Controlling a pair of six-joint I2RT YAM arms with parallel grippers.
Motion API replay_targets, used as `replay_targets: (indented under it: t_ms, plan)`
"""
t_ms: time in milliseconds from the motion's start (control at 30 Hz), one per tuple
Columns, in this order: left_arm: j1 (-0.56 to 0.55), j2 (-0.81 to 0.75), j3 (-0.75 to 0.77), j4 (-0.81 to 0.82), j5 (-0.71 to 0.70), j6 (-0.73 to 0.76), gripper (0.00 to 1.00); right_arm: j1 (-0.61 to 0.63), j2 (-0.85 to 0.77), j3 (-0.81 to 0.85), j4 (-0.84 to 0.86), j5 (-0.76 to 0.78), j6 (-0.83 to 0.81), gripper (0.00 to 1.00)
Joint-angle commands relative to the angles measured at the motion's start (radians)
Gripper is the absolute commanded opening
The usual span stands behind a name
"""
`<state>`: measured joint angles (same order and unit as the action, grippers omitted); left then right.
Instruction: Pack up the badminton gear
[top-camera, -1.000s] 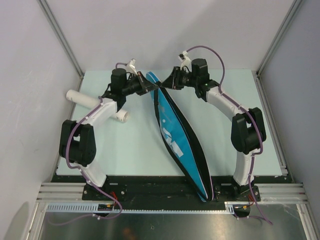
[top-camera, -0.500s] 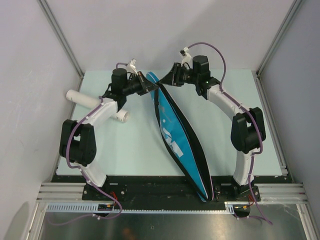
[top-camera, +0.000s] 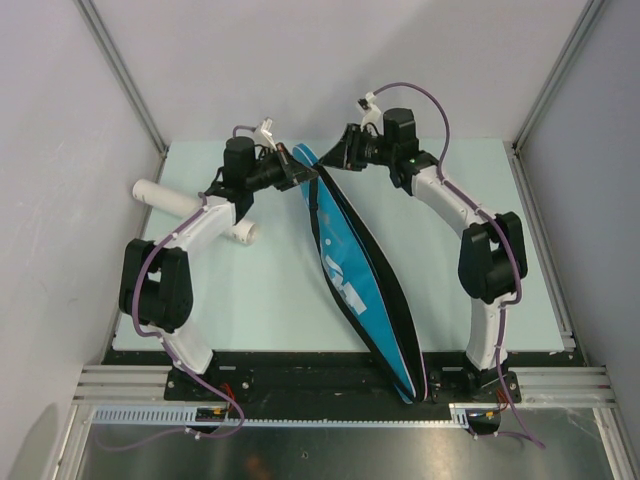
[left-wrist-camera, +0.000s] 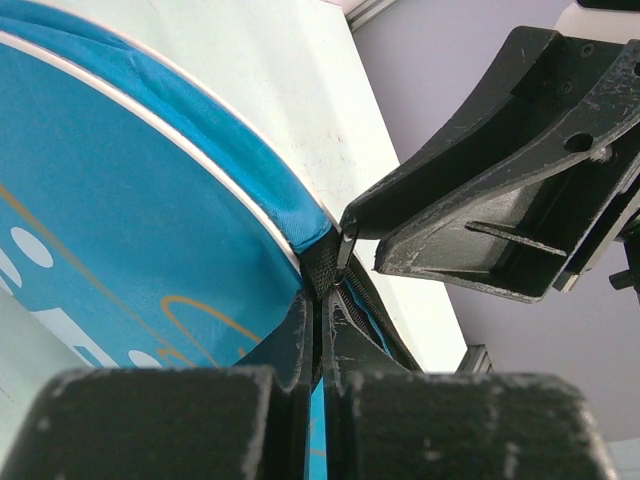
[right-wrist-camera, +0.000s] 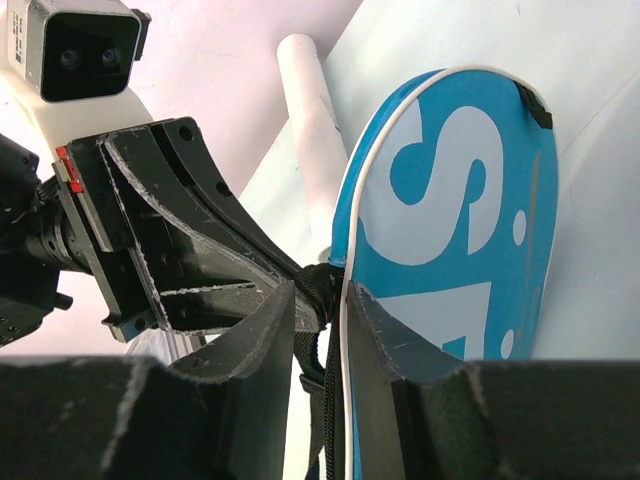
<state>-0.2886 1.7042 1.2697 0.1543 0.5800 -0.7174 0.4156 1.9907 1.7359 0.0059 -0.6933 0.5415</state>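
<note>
The long blue racket bag (top-camera: 350, 260) lies diagonally from the far centre of the table to its near edge. My left gripper (top-camera: 303, 172) is shut on black webbing at the bag's far tip, seen close in the left wrist view (left-wrist-camera: 320, 300). My right gripper (top-camera: 333, 160) meets it from the right, its jaws part open around the black strap and white-piped edge at the same tip (right-wrist-camera: 320, 295). The white cardboard tube (top-camera: 170, 197) lies at the left, partly under my left arm. No rackets or shuttlecocks show.
The tube also shows in the right wrist view (right-wrist-camera: 310, 120), beyond the bag (right-wrist-camera: 470, 200). The pale green table top (top-camera: 480, 200) is walled in by grey panels on three sides. The bag's near end overhangs the black base rail (top-camera: 300, 372).
My right wrist has shifted slightly toward the far wall, still at the bag's tip. The left arm and the bag have not visibly moved.
</note>
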Motion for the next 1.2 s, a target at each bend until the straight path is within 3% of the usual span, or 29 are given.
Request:
replay_targets:
  t_ms: [0, 467, 633, 1167]
  plan:
    - [-0.012, 0.006, 0.034, 0.019, 0.012, -0.010, 0.00, 0.008, 0.022, 0.060, 0.000, -0.009, -0.020, 0.31]
    - [-0.015, 0.006, 0.033, 0.019, 0.011, -0.011, 0.00, 0.028, 0.054, 0.111, -0.052, -0.002, -0.034, 0.19]
    - [-0.015, 0.009, 0.034, 0.019, 0.012, -0.017, 0.00, 0.031, 0.051, 0.143, -0.104, 0.026, -0.064, 0.29]
    - [-0.015, 0.017, 0.031, 0.021, 0.014, -0.019, 0.00, 0.020, 0.026, 0.178, -0.159, 0.063, -0.104, 0.32]
